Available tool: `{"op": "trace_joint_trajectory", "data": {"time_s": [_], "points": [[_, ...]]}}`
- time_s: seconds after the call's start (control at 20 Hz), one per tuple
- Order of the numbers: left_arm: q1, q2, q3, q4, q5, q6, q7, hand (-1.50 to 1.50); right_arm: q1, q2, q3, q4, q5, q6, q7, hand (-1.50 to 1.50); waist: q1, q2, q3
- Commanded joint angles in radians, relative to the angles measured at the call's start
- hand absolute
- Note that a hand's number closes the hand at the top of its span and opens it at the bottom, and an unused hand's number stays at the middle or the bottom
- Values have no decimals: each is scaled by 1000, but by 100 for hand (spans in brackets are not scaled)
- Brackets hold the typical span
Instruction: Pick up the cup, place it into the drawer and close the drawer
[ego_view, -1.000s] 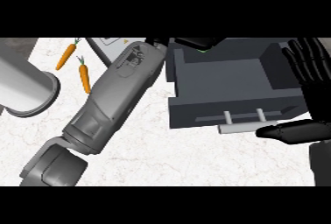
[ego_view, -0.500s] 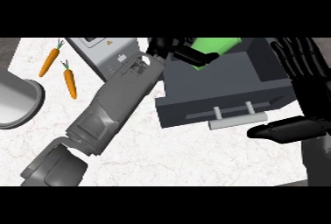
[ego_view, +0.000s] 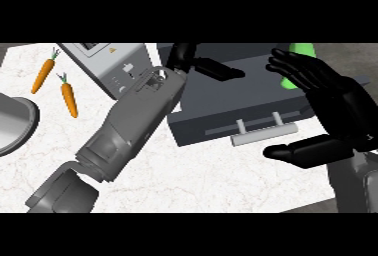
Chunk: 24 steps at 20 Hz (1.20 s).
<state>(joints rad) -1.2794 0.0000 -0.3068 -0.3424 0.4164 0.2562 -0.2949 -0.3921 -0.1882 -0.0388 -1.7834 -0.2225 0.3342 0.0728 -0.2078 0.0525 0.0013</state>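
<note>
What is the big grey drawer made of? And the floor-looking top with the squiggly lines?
The drawer looks like dark grey painted metal or plastic: flat, matte, sharp-edged, with a paler metal-looking handle. The look alone cannot settle which. The counter looks like polished white marble or stone, because thin grey veins run across it.

A white marbled counter (ego_view: 221, 180) is carrying everything here. Two carrots (ego_view: 43, 76) are lying well to the left of the left hand (ego_view: 193, 61), with a grey appliance (ego_view: 111, 65) sitting between them and it. A grey drawer unit (ego_view: 221, 107) is resting just below that hand, and a metal pot (ego_view: 11, 125) is sitting far off to its left.
</note>
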Motion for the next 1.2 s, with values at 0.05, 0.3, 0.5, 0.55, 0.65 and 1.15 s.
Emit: {"op": "trace_joint_trajectory", "data": {"time_s": [0.05,0.3,0.5,0.55,0.65,1.15], "points": [[15,0,33,-69,117,-56,-86,-150,-30,8,90,7,-103,131,28,150,12,-4,-2],[14,0,57,-71,185,17,-167,-150,-11,-116,182,6,-75,275,131,150,37,-18,-3],[-12,0,68,-41,203,29,-181,-150,35,-213,203,3,27,332,151,-150,93,-29,-1],[-12,0,68,-34,202,34,-204,-150,33,-204,232,29,98,316,147,-150,106,-25,-1],[20,0,59,-17,214,28,-208,-150,53,-229,224,-1,207,289,105,-150,120,-31,0],[93,0,73,-103,247,-8,-244,-150,46,-126,394,352,627,81,-40,-150,225,-44,-1]]}}
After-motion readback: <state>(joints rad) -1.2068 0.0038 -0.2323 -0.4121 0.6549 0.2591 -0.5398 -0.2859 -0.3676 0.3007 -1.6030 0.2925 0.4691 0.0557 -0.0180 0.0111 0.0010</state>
